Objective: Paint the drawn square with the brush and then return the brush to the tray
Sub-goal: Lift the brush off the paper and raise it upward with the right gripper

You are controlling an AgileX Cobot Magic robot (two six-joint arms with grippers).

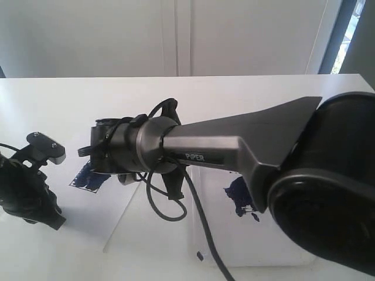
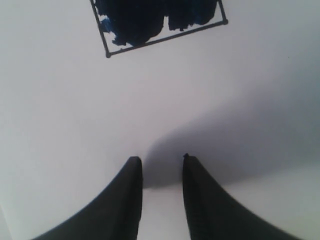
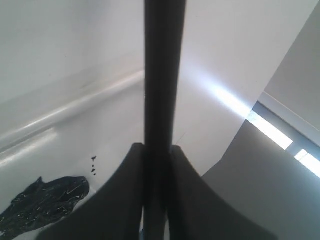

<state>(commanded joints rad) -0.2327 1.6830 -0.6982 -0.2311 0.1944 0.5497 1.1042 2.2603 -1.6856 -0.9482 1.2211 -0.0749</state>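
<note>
Right pincer [image 3: 158, 148] is clamped on the brush [image 3: 164, 70]; left pincer [image 2: 160, 161], tips apart, hangs near the drawn square [image 2: 150, 20], seemingly mostly painted blue

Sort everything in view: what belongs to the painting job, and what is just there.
For the job:
brush, clamped in the right gripper
drawn square, smeared dark blue
tray, with its paint blot

Just there:
left gripper, open and empty
black cable, hanging loose
</note>
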